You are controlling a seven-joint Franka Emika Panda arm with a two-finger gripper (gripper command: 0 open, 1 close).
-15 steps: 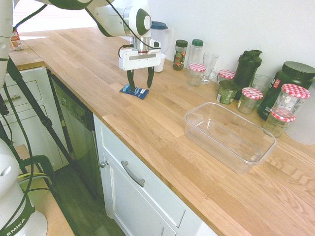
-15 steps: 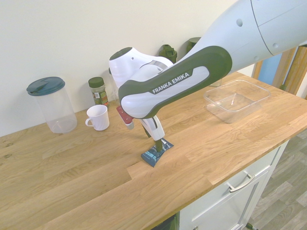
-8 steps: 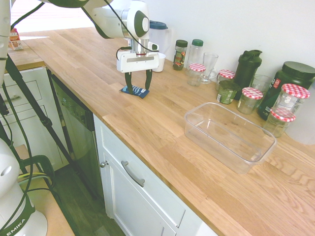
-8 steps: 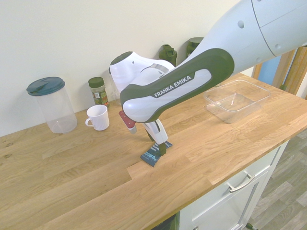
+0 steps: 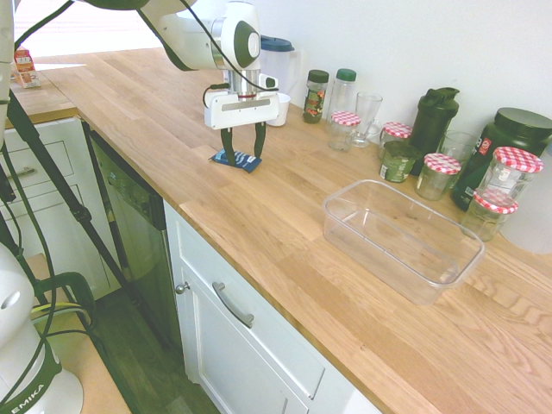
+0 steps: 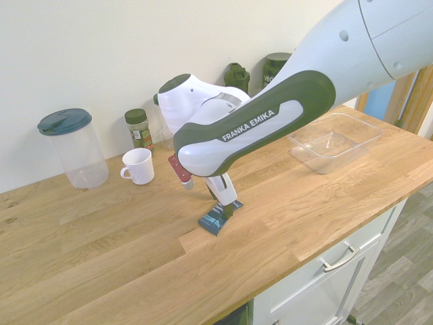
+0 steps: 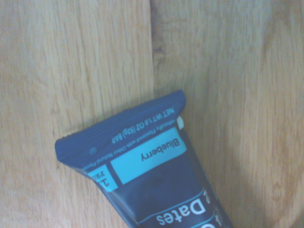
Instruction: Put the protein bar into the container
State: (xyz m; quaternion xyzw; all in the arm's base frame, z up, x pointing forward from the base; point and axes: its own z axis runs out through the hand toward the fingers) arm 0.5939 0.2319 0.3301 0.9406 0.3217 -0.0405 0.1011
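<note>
The white arm's two-finger gripper [image 5: 241, 143] points almost straight down at the wooden butcher-block countertop [image 5: 285, 216], its dark fingers spread wide with one on each side of the small flat protein bar in a dark blue wrapper [image 5: 236, 159]. The bar lies flat on the wood between them; I cannot tell whether the fingertips touch it, and nothing is clamped or lifted. From the opposite side, the bar [image 6: 219, 216] shows under the fingers with one end sticking out toward the counter's front edge. Up close, the crimped end of the wrapper [image 7: 142, 161] carries a light blue label reading "Blueberry", resting on the wood grain. The large clear rectangular plastic container [image 5: 403, 239] sits well apart from the bar, further along the counter and farther from its front edge. Behind the gripper by the wall stand a white mug [image 6: 139, 166], a clear pitcher with a dark blue lid [image 6: 72, 147], and several glass jars with red-checked lids [image 5: 442, 175].
</note>
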